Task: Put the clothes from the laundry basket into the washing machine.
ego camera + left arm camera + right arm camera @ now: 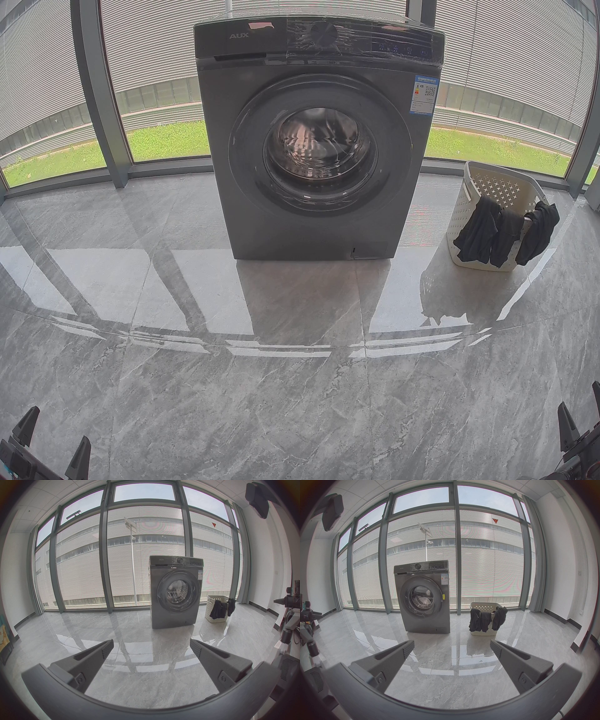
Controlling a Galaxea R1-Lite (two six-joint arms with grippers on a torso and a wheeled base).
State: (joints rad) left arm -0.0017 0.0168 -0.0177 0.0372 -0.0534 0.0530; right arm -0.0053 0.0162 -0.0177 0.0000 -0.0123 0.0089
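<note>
Clothes (pixel 500 232): dark pieces, draped over the front rim of a white laundry basket (pixel 500 181), on the grey floor (pixel 187 375) well ahead of the right pincer (pixel 580 397). Washing machine (pixel 250 231): grey, round door (pixel 319 150) shut, near the basket, well ahead of both pincers. Left pincer (pixel 57 425): jaws spread apart, holding nothing. Right pincer: likewise spread, holding nothing.
</note>
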